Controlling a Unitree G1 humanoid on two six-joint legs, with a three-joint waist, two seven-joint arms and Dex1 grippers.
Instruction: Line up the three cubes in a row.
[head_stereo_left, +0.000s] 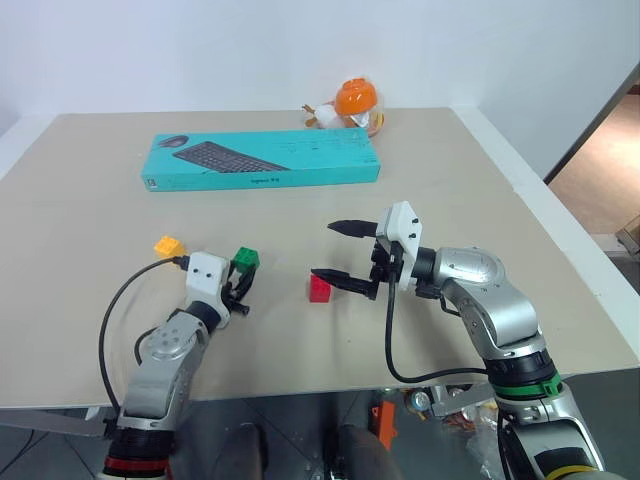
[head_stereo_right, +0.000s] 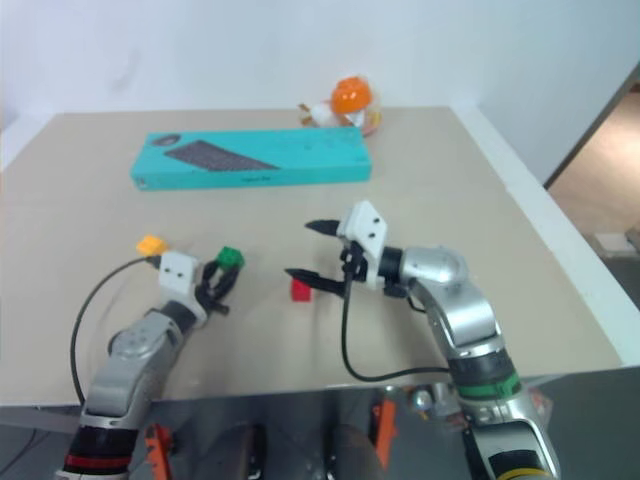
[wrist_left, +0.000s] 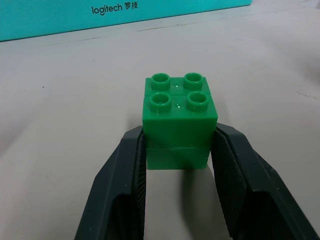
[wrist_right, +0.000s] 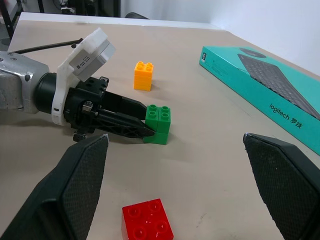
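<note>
Left gripper (wrist_left: 177, 165) pinching the green cube (wrist_left: 178, 120), right gripper (head_stereo_left: 338, 252) spread wide just beside the red cube (head_stereo_left: 320, 289).

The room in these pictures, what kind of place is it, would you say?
Probably a robot test room or lab, not a home. A plain beige table stands against bare white walls, holding only props: three toy cubes, a boxed keyboard and an orange toy. Cables and loose gear lie on the floor under it.

Glossy plastic green cube (wrist_left: 179, 115)
</note>
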